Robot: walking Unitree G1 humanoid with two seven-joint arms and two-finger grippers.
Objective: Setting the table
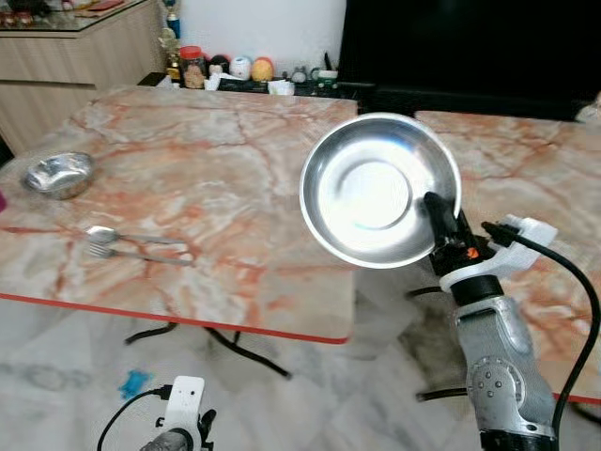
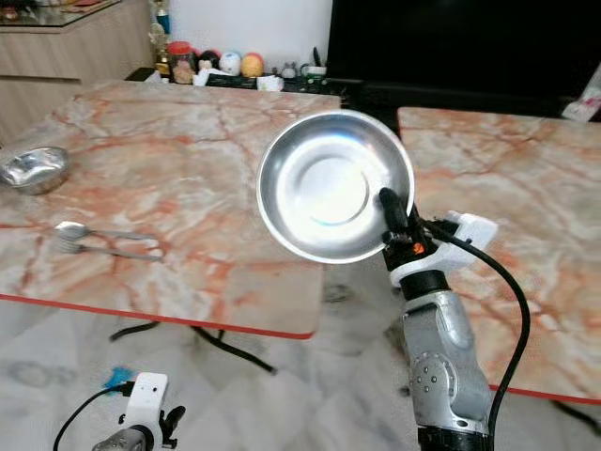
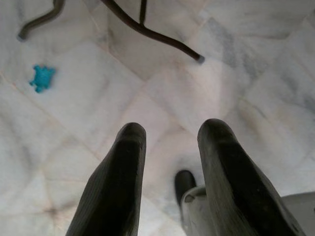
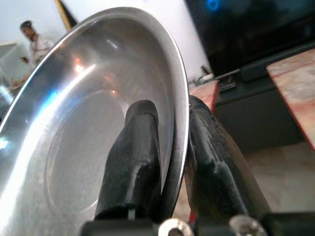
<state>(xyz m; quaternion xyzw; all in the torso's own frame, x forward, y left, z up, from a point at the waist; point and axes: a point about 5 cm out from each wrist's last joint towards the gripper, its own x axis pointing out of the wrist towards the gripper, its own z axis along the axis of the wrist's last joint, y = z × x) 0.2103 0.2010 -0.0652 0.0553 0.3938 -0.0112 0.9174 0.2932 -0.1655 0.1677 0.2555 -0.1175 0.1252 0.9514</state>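
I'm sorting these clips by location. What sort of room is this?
Probably a home dining or living area: marble-patterned tables on a tiled floor, a wooden sideboard, and a large dark screen. The right gripper holds a steel plate.

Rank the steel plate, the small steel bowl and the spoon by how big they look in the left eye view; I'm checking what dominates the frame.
1. Steel plate, held up near the camera, so its lead is exaggerated.
2. Small steel bowl.
3. Spoon; longer but slimmer than the bowl, so this order is unsure.

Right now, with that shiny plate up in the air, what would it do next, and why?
Probably carry the plate left and lower it beside the spoon and fork. The right gripper pinches its rim, holding it tilted above the table edge.
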